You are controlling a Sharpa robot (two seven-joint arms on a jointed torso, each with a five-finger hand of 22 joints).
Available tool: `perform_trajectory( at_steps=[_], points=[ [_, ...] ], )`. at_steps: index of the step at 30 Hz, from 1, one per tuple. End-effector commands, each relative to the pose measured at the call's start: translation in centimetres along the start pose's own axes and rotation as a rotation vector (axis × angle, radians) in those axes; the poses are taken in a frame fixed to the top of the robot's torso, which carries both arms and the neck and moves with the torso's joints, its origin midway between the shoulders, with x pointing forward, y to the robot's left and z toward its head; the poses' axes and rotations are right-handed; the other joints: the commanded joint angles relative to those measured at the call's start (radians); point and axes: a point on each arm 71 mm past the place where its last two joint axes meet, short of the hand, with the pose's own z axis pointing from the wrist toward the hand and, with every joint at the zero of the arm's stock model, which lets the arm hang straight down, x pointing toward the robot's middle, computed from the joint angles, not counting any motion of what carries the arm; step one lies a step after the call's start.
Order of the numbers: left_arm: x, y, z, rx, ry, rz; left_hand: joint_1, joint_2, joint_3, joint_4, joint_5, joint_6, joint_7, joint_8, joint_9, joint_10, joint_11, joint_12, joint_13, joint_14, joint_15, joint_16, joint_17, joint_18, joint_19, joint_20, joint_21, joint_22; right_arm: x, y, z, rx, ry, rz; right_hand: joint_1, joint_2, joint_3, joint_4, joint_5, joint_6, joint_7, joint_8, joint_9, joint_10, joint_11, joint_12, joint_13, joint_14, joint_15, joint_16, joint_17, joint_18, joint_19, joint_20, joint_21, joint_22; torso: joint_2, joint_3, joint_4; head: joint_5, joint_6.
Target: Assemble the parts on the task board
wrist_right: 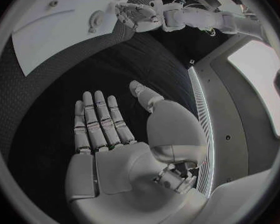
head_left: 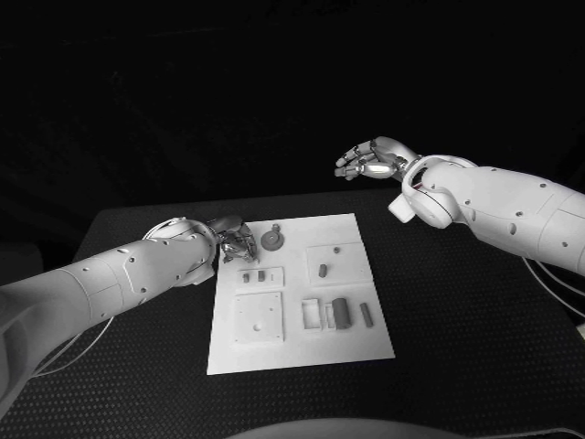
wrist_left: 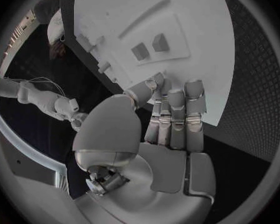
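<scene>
task board (head_left: 302,311) lies at table centre, white plate on the black table (head_left: 477,347), long axis running 6 to 12 o'clock. nearest the robot, toward 6: a square plate part (head_left: 259,318) and a cluster of upright blocks (head_left: 340,313); further up, small pegs (head_left: 253,273) and a single peg (head_left: 323,270); at the far end toward 11, a round keyed part (head_left: 274,240). left hand (head_left: 235,240) sits at the board's 10 o'clock corner, just beside the round part, fingers curled down and nearly closed; whether on a part or against the board cannot be told. right hand (head_left: 372,160) is well apart at 1 o'clock, raised off the table, fingers spread and empty. judgement: parts look small, rigid, light, likely smooth plastic, so easily flicked; pinch each across its flat sides, low. left wrist view shows two small blocks (wrist_left: 150,47) standing proud of the board, relief the head view flattens. right wrist view shows the left hand from the side.
</scene>
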Motion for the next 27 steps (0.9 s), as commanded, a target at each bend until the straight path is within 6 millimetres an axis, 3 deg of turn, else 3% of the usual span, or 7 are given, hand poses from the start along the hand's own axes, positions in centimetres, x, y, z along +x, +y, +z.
perform_trajectory(
  at_steps=[1,27],
  points=[
    [0.5,-0.3,0.1,0.013,0.017,0.002,0.002,0.011,0.002,0.003,0.002,0.015,0.005,0.007,0.001,0.007,0.0,-0.006,0.001,-0.001,-0.004,-0.001,-0.001,0.092,0.0,-0.006,0.001,0.021,0.2,0.2,0.0,-0.012,0.014,-0.003,0.002,-0.004,-0.004,-0.003,0.001,-0.004,0.039,0.004,-0.001,0.007,0.001,-0.004,0.0,0.01,0.0,-0.005,0.001,-0.004,0.006,0.002,-0.004,0.001,0.0,0.0004,-0.0003,-0.002,-0.002],
    [1.7,0.0,0.5,-0.014,0.039,0.037,0.001,0.014,0.003,0.002,0.001,0.014,0.005,0.006,0.002,0.007,0.0,-0.009,0.002,-0.002,-0.004,-0.001,-0.002,0.092,0.0,-0.007,0.002,0.021,0.3,0.2,0.1,-0.013,0.017,-0.003,0.001,-0.004,-0.004,-0.003,0.001,-0.004,0.039,0.004,-0.002,0.008,0.001,-0.005,0.0,0.01,0.0,-0.006,0.002,-0.004,0.007,0.002,-0.006,0.003,0.0,-0.0004,0.0003,-0.008,-0.005]
  ],
)
